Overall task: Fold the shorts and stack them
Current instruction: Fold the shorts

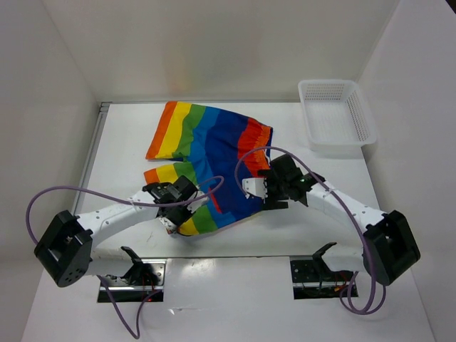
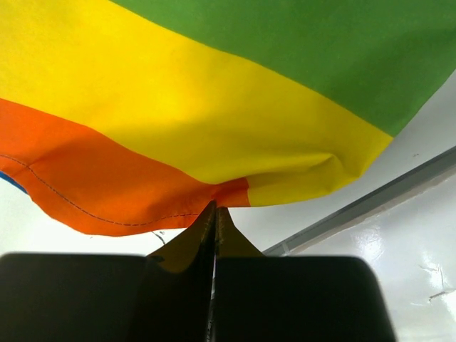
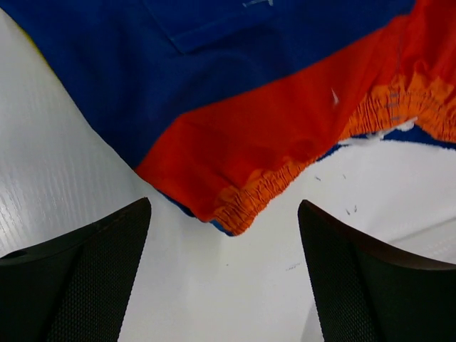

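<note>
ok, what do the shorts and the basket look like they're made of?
shorts: thin soft fabric with a matte finish. It drapes and puckers, and the left wrist view shows a stitched hem. Exact fibre can't be told.
waistband: likely elastic, judging by the tight gathers.
basket: white plastic, apparently rigid and moulded, with perforated mesh walls and a slight sheen.

Top cam is parked high up behind both arm bases, tilted down and forward, so it catches the whole white counter (image 1: 128, 157) from far off. Left wrist cam looks out along its own black left end effector (image 2: 215, 210), nose almost against the orange and yellow hem of the rainbow-striped soft fabric shorts (image 2: 214, 107). Right wrist cam sits a bit further back, looking down between the tips of the black right end effector (image 3: 224, 206) at the gathered orange-red waistband (image 3: 388, 107). All three views share those shorts.
</note>
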### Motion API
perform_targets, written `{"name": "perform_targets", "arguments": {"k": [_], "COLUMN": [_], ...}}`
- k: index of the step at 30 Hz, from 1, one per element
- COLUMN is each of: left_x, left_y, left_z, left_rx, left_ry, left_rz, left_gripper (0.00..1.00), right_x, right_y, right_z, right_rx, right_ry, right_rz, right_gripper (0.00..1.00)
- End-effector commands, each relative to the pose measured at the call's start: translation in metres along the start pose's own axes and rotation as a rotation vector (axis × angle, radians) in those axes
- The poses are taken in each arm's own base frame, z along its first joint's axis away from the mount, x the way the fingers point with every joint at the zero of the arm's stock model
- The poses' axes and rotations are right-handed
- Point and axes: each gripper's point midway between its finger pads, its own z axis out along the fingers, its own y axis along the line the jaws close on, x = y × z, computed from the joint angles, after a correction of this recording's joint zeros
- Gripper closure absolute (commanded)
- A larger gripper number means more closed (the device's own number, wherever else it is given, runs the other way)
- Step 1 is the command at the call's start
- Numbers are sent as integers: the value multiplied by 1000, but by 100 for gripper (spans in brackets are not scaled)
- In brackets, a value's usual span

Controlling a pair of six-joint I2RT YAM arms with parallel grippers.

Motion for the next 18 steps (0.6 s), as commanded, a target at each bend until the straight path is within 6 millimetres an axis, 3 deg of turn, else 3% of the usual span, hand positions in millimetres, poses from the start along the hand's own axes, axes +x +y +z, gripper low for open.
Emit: {"name": "perform_targets", "arguments": {"k": [1,8,14,16,17,18], "left_x": [-4,-7,-3,-4,-4,-4], "left_y": [0,15,17,17,17,17], "left_z": [-8,-12,-14,-15,-15,-15], "left_rx": [-1,-32,-27,-28,-28,-28], "left_ry": [-12,-20,-22,-32,-32,-32], "left_rz": [4,-48,-68,-68,-68,-68], "left_gripper": [100,100,100,100,100,100], "right_x": [-9,21,20,17,16,15], "right_y": [8,26,16,9,8,6], "right_z": [8,33,49,54,56,56], "right_rx": [-24,-91,-34,-6,-1,8], "right_ry": [-27,91,83,70,68,63], "right_rz": [-72,-120,-112,-103,-95,-95], "right_gripper": [11,10,11,17,28,33]}}
